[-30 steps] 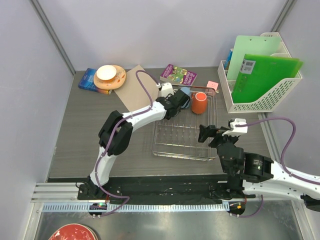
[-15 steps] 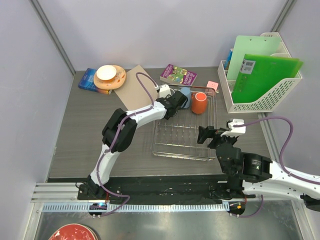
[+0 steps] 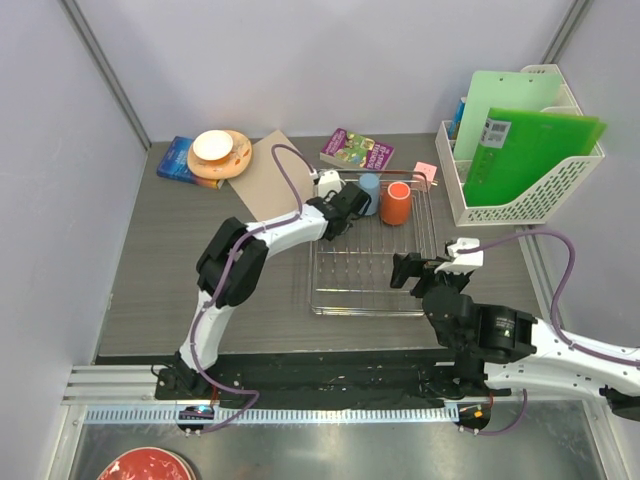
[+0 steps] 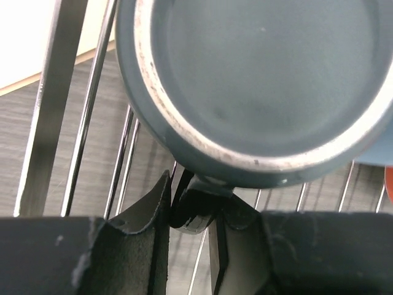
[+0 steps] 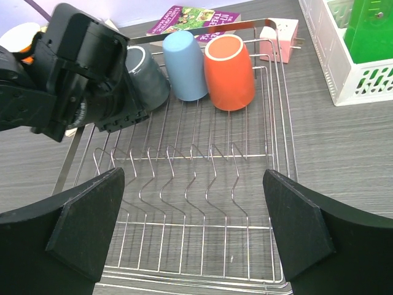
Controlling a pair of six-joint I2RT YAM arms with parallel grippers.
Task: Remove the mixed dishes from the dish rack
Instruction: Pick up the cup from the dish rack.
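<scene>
The chrome dish rack [image 3: 370,270] lies at mid table and also shows in the right wrist view [image 5: 196,178]. At its far end lie a grey mug [image 5: 147,77], a light-blue cup [image 3: 369,188] and an orange cup [image 3: 398,204]. My left gripper [image 3: 343,210] is at the rack's far left corner. In the left wrist view it [image 4: 191,212] is shut on the mug's handle, with the mug [image 4: 258,80] filling the frame. My right gripper [image 3: 398,272] is open and empty over the rack's near right part. A small white bowl [image 3: 212,146] sits on stacked speckled plates [image 3: 236,160] at the far left.
A white lattice basket [image 3: 520,200] with green folders stands at the far right. A book [image 3: 356,149], a pink note pad [image 3: 425,171], a brown board [image 3: 268,182] and a blue box [image 3: 176,160] lie along the back. A red plate [image 3: 145,466] sits below the table edge.
The rack has turned a little, its near end shifting right so that it lies straighter. My left gripper has stayed at the mug. My right gripper has drifted slightly left.
</scene>
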